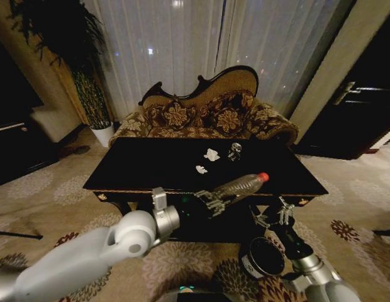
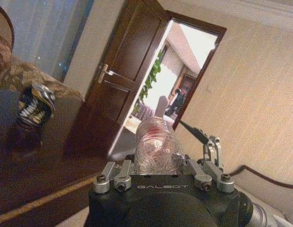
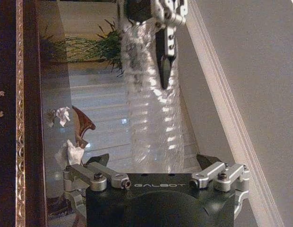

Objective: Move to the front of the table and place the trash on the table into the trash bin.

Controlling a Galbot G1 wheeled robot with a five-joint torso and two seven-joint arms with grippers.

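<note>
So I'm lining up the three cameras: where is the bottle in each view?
Head view: bottle over the table's front edge, in the left hand.
Left wrist view: bottle seen end-on, rising from that hand.
Right wrist view: bottle upright at centre, left hand at its top.
Shared landmark: the paper wads, seen from the right wrist too.

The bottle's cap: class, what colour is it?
Red; the bottle cap shows best in the head view, with the left gripper holding the bottle.

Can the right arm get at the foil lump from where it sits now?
Probably not easily. The right gripper sits low by the table's front edge, above the trash bin. The foil lump lies toward the far side, and the bottle held by the left gripper crosses between.
</note>
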